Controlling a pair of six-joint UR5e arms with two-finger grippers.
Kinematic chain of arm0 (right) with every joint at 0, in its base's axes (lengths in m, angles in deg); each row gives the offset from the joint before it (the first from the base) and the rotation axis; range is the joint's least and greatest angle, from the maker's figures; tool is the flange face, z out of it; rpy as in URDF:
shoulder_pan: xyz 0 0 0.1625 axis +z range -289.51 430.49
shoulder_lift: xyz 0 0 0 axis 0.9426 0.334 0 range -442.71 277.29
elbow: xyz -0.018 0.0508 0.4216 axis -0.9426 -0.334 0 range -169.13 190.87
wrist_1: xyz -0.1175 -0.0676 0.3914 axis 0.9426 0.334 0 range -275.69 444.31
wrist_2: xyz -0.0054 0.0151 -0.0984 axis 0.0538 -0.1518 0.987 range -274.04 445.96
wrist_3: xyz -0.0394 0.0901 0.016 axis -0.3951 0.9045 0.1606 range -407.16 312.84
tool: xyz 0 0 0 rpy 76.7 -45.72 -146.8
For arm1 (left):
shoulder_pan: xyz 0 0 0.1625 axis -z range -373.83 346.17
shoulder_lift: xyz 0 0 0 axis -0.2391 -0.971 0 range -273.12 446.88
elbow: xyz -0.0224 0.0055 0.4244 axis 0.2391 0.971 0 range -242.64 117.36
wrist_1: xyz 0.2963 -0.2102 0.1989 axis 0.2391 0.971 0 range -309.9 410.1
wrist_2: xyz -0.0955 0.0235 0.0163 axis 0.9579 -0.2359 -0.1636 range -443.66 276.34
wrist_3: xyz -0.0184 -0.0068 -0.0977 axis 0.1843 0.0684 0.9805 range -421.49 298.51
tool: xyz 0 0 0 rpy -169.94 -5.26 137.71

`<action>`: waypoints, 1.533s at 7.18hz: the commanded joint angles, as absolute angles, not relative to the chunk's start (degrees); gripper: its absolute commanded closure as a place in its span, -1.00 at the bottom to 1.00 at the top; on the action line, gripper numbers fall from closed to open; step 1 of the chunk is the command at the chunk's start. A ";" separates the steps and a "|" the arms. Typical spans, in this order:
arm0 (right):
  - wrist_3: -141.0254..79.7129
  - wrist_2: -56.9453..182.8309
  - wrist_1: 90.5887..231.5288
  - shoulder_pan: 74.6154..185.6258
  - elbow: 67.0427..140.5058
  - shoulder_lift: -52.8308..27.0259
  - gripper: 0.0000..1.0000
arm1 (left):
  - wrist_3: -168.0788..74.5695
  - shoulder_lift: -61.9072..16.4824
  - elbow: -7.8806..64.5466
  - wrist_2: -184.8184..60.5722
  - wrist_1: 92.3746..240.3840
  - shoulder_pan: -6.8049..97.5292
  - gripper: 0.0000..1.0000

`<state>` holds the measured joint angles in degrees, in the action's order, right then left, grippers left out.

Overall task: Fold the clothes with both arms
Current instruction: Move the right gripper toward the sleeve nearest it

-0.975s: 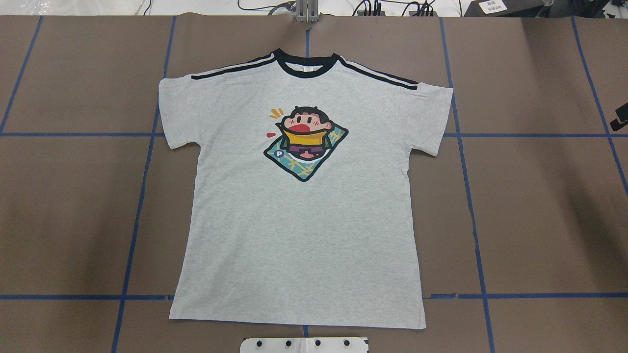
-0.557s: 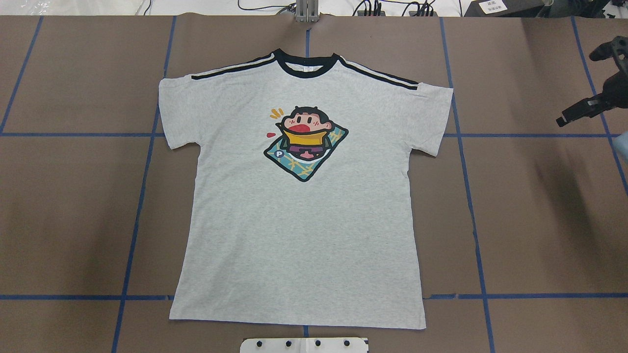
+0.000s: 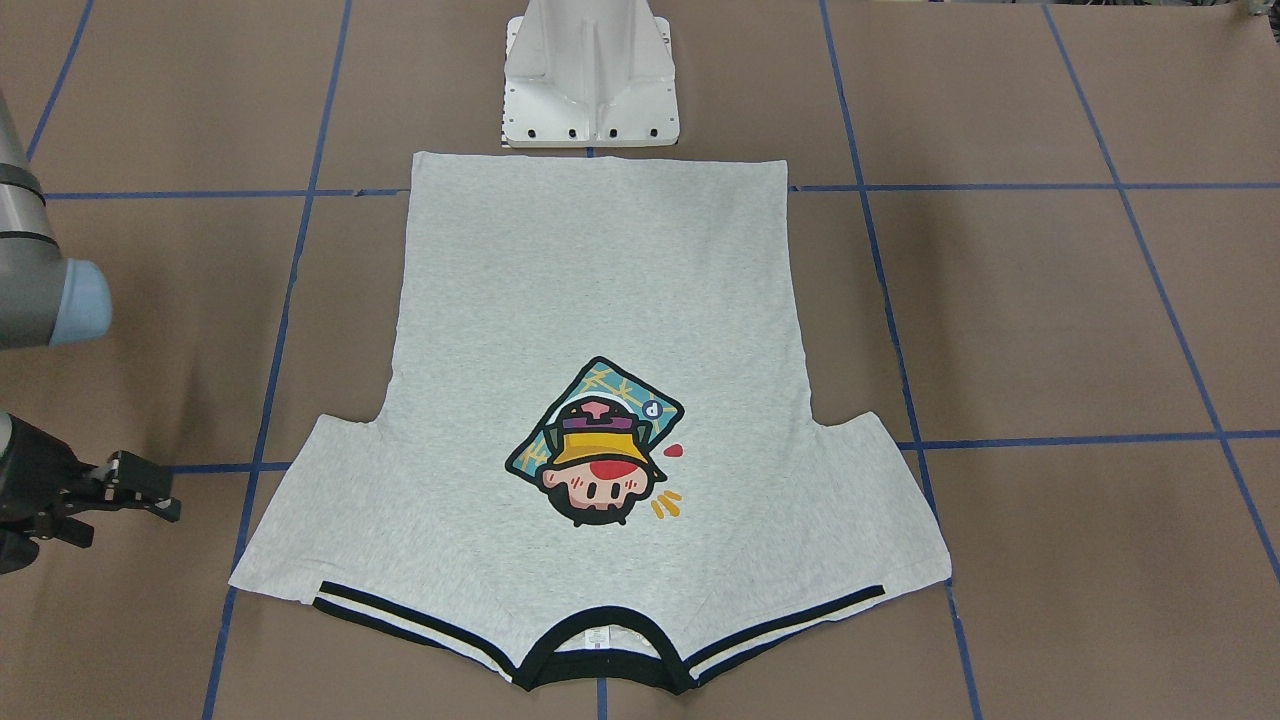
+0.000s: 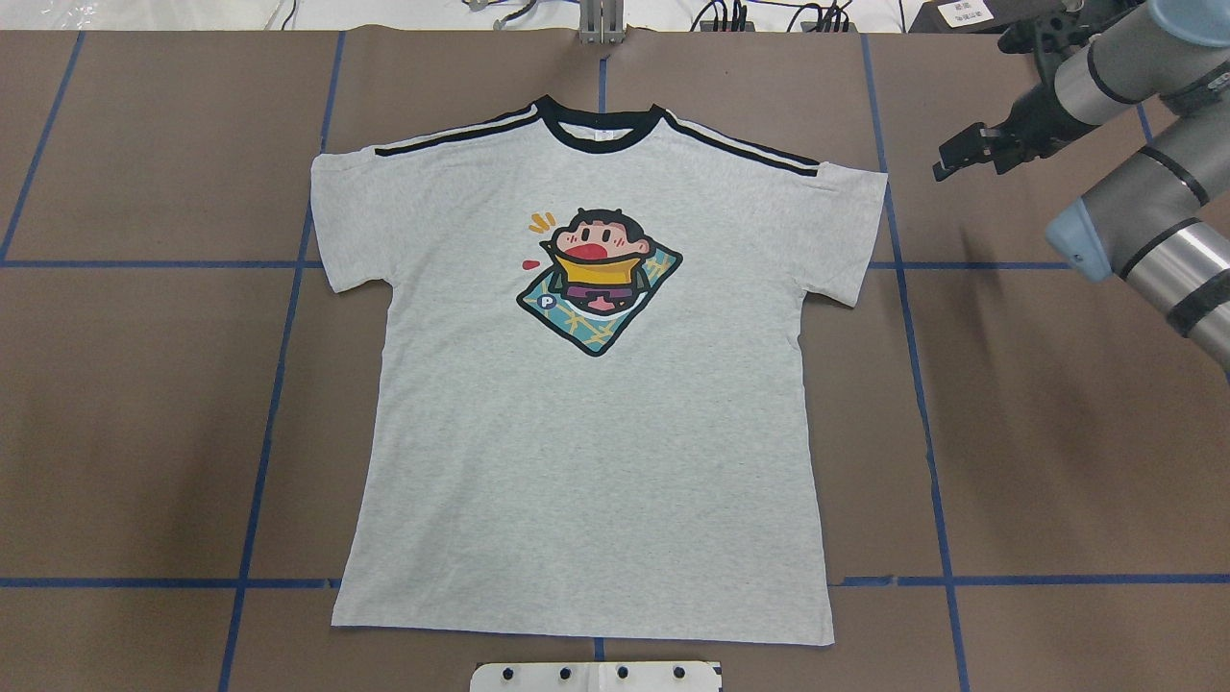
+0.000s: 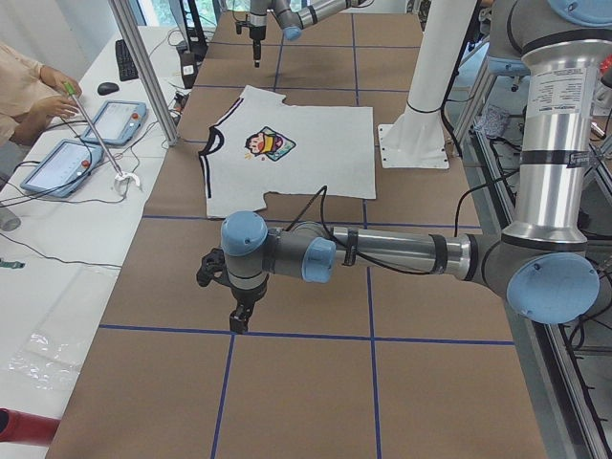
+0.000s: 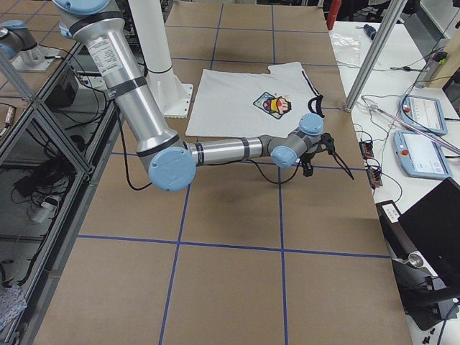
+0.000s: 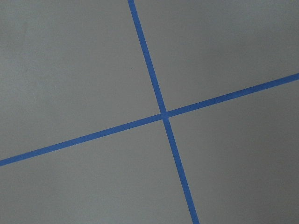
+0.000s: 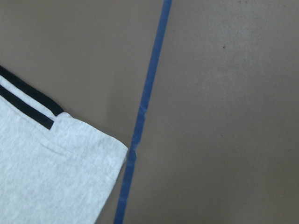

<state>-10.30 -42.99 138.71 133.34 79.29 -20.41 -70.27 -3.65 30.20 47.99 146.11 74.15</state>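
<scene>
Overhead, right arm (image 4: 1134, 58) extends, right pincer (image 4: 949, 157) near T-shirt (image 4: 596, 461) sleeve.

Both arms were silver-grey tubes ringed with black bands, their joints capped in light blue. The right arm (image 4: 1143, 197) ended in a small black right gripper (image 4: 951, 159). Just behind the black left gripper (image 5: 238, 321), a thin black cable (image 5: 318, 194) looped off the left arm (image 5: 402, 251). Farthest back from that tool, the arm's upright tube bore a white printed label (image 5: 557, 91).
</scene>
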 commanded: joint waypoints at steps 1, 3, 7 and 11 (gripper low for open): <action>-2.73 -38.58 134.01 131.49 76.10 -22.59 -1.00 | -70.27 -3.65 30.26 47.92 146.08 74.15 -1.00; 14.05 -31.42 120.56 128.08 68.64 -24.43 -1.00 | -70.27 -3.65 30.26 47.92 146.08 74.15 -1.00; 16.39 -27.43 120.78 124.90 68.44 -25.49 -0.99 | -70.27 -3.82 30.35 47.92 146.08 74.23 -1.00; 16.48 -27.06 120.87 124.63 67.82 -25.67 0.46 | -70.27 -3.73 30.35 47.92 146.08 74.15 -1.00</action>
